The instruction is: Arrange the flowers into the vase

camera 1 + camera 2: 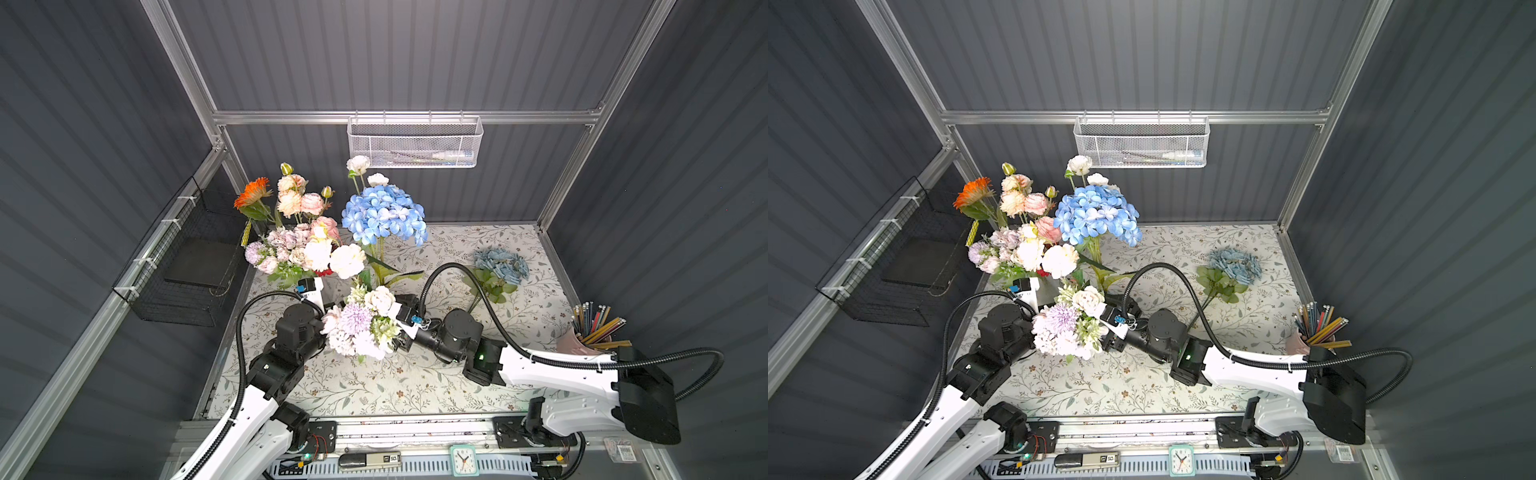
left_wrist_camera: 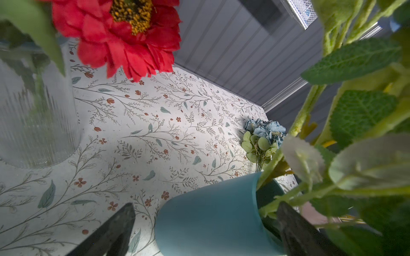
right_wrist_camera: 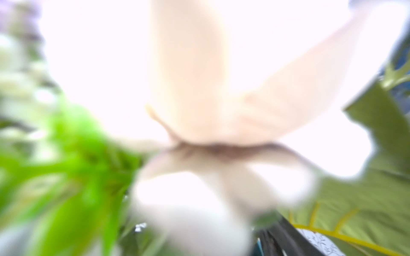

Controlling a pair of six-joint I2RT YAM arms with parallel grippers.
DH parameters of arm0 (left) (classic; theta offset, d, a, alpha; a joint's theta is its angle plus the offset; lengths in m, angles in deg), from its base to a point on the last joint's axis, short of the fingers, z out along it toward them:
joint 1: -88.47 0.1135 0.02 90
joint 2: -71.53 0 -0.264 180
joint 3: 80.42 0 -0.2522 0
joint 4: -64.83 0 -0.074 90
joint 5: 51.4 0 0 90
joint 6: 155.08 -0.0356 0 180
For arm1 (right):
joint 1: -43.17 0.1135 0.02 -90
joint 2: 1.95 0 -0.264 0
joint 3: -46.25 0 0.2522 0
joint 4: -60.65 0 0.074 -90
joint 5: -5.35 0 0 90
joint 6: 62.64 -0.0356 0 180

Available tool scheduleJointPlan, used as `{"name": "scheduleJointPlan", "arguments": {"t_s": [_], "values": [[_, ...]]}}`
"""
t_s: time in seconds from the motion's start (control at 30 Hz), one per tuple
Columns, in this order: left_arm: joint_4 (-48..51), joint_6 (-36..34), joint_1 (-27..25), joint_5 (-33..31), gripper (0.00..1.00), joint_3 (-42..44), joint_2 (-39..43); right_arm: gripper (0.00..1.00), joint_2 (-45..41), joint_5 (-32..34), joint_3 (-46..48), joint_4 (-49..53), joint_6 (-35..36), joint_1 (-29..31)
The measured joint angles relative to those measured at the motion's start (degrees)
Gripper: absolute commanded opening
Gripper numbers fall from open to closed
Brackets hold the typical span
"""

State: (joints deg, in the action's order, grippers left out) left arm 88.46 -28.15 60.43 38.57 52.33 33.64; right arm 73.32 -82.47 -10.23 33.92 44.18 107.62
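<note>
left jaws spread wide, nothing clamped. the teal vase stands upright between my two dark fingers. in the left wrist view a strip of worktop shows between one finger and the vase wall, and the other finger sits by the rim among leaves. fuzzy green stems with big ribbed leaves go down into that vase. in both top views the blue hydrangea stands over that spot, stem foot hidden. right jaws are buried in the lilac and white bunch, which sits between my two wrists and covers the teal vase from above. petals press on the right wrist camera, all blur, so i cannot tell whether the right jaws are released or grasping a stem. the ribbed glass vase is near the teal one, toward the back left corner, with stems inside. above it sit pink and peach heads and an orange daisy, and a red daisy hangs low at its side. the dusty-blue bunch lies flat on the worktop, well apart to the right of both jaws, untouched.
</note>
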Motion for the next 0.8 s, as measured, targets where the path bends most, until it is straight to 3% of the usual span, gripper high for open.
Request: {"name": "scheduleJointPlan", "arguments": {"t_s": [0.27, 0.53, 0.8], "values": [[0.55, -0.28, 0.0, 0.0, 1.0, -0.22, 0.13, 0.36, 2.16, 1.57, -1.95, -1.4, -2.14, -1.27], [1.6, -0.74, 0.0, 0.0, 1.0, -0.22, 1.64, 0.28, 2.05, 0.66, -2.03, -0.15, -7.52, -4.09], [2.29, -3.58, 0.0, 2.64, 1.0, 0.85, 4.33, 0.32, 3.45, 0.55, -1.97, 2.71, -12.52, -5.49]]}}
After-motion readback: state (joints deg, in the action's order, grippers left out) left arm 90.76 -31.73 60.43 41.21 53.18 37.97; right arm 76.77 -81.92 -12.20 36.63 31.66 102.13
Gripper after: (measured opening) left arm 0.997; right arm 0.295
